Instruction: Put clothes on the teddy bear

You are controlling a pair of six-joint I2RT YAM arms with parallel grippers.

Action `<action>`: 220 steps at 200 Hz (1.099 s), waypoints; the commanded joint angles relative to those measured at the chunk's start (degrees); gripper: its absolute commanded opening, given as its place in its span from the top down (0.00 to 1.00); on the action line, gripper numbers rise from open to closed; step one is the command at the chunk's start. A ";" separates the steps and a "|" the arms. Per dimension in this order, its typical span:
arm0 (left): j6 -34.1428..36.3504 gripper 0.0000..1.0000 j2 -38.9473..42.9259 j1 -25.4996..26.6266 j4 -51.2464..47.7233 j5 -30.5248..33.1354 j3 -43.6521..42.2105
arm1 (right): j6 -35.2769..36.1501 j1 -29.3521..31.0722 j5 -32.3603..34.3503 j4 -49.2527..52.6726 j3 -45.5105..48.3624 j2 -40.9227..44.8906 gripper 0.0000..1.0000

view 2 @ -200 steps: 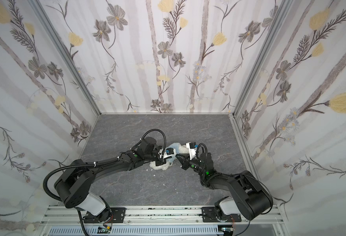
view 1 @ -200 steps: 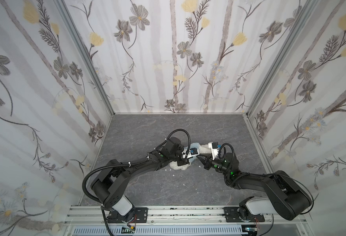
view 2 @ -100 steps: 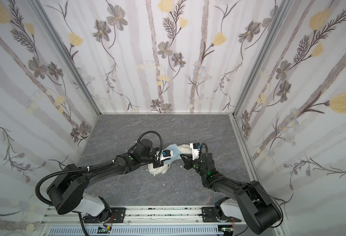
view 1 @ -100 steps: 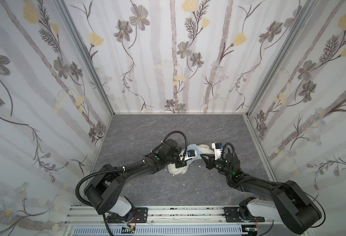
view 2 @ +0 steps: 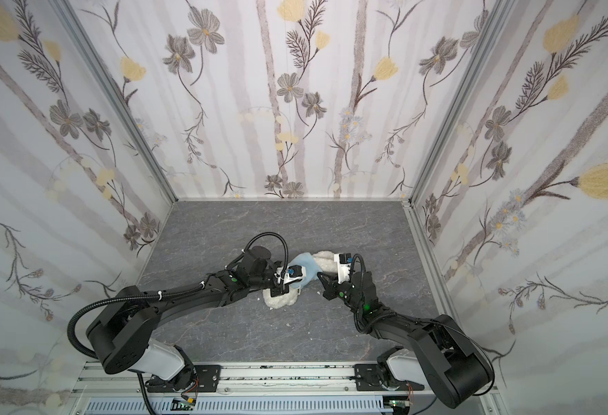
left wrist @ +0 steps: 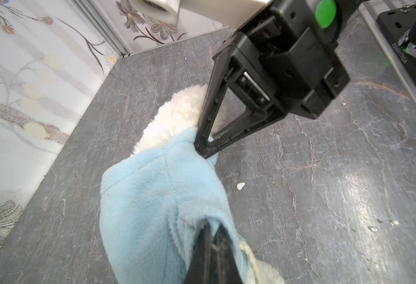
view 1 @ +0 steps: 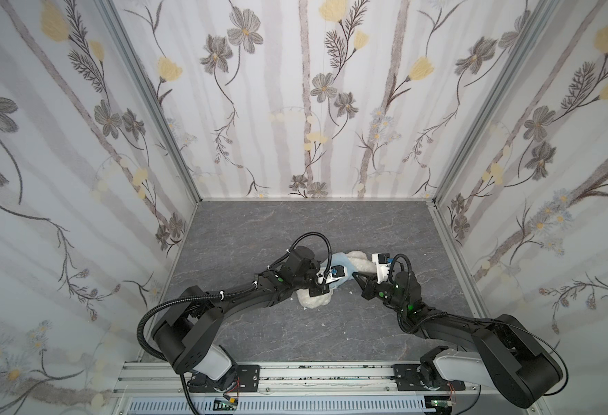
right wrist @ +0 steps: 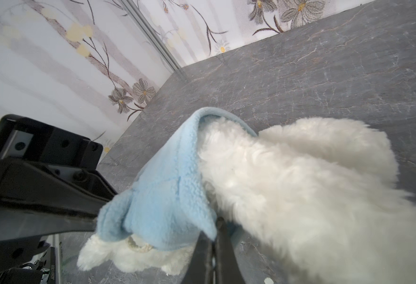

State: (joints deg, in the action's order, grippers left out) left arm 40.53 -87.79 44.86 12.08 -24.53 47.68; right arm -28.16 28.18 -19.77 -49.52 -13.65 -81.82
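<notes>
Both arms have stayed at about the same height over the counter since a second ago, and the teddy bear lies between them in the lower middle of both top views. On opposite edges of the light-blue hoodie the left tool and the right tool are clenched, probably to keep its opening stretched while it slides along the body.

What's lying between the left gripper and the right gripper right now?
The light-blue hoodie, partly over the teddy bear, spans from the left gripper to the right gripper, both shut on it; clearest in the left wrist view.
</notes>
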 commanded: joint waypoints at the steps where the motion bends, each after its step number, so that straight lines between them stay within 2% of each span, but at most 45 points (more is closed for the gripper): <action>1: 0.16 0.94 -1.28 0.28 0.40 3.85 1.35 | 0.63 0.29 -1.72 -4.18 -0.50 -0.55 1.00; 13: 0.03 0.89 -1.86 0.58 0.40 5.32 1.80 | 0.70 0.46 -1.94 -4.06 -0.68 -0.80 1.00; 34: -1.06 0.89 -2.77 0.74 0.91 8.55 2.79 | 1.53 1.07 -1.71 -3.45 -1.24 -1.44 1.00; 75: -7.27 0.94 -5.21 0.83 2.59 13.80 4.76 | 2.70 1.72 -1.68 -3.45 -2.07 -3.06 1.00; 127: -11.31 0.94 -4.51 -0.77 3.05 7.91 5.36 | 4.67 1.30 -0.32 -1.65 -2.11 -3.20 1.00; 188: -9.70 0.82 -2.14 -3.13 -1.69 5.04 4.67 | 5.92 0.64 -0.26 0.06 -2.65 -2.86 1.00; 220: -9.25 0.94 -3.85 -3.04 -2.32 5.62 5.87 | 5.75 0.64 -0.62 -0.13 -2.99 -3.23 1.00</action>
State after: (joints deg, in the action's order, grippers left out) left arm 30.89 -90.54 41.82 10.37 -18.28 52.51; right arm -23.05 28.84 -20.01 -48.66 -15.90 -84.71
